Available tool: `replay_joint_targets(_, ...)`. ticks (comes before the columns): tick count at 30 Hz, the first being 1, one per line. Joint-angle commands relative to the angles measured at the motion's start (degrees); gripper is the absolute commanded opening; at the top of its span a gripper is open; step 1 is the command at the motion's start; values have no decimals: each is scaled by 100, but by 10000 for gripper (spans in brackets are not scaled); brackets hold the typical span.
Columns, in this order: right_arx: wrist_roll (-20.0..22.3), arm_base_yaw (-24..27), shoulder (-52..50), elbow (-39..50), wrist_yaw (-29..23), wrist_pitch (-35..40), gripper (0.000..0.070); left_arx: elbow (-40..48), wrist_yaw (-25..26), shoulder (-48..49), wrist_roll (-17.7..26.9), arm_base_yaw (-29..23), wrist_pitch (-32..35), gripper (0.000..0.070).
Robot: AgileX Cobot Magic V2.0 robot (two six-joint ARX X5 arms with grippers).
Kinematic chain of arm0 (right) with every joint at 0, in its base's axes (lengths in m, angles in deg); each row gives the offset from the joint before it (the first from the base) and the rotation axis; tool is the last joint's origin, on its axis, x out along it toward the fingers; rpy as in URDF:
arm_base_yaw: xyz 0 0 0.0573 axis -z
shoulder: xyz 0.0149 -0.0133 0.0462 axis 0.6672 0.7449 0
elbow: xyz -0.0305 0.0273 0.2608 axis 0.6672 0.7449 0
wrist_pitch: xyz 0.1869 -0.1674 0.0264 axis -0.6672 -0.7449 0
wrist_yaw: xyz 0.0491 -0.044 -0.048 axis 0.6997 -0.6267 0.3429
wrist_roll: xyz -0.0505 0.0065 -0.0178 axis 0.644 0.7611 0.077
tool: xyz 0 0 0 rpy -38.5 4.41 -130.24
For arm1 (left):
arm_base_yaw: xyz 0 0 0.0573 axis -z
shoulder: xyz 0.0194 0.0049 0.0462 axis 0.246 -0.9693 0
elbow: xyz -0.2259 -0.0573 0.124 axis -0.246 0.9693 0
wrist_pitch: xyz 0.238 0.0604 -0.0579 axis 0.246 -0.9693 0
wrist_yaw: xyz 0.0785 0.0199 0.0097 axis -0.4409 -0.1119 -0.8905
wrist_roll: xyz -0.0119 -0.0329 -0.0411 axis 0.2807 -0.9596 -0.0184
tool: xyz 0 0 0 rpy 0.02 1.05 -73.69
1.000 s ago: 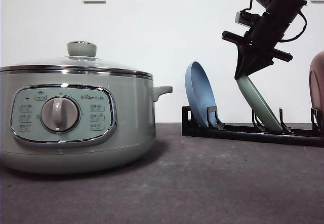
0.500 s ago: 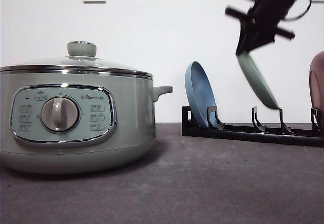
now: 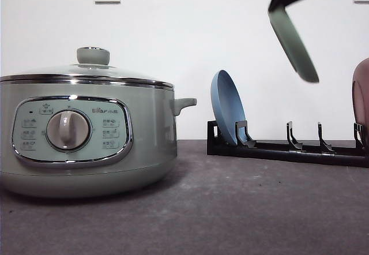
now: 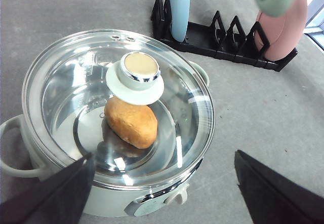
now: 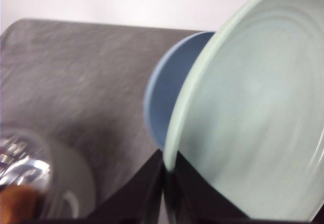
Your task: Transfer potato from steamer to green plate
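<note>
Sage-green and chrome, the steamer sits at the left of the table with its glass lid on; the potato lies inside on the bottom. Above it, the left gripper hangs wide open, holding nothing. Farther right a black rack holds a blue plate upright. High above the rack, the right gripper pinches the rim of the green plate, tilted in the air. A pink plate stands at the rack's right end.
</note>
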Motion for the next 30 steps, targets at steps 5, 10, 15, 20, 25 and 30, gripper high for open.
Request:
replay_joint_targets(5,852,-555,-364,-157,-308,-816,4,-138,27,-26,94,7,70,560)
replay_joint_targets(10,1298,-1218,-533,-153,-939,-1967,4,-138,26,-26,94,7,70,560)
replay_joint_targets(15,1370,-2046,-542,-10,-1438,-2630,3,-138,26,-26,96,7,72,560)
replay_joint_targets(20,1314,-2817,-617,663,-1941,-2711,3,-138,26,-26,96,7,72,560)
replay_joint_targets(25,1158,-3570,-640,1523,-2590,-2557,3,-138,26,-26,94,7,74,560)
replay_joint_targets(30,993,-4172,-640,2221,-3102,-2273,3,-138,26,-26,95,7,74,560)
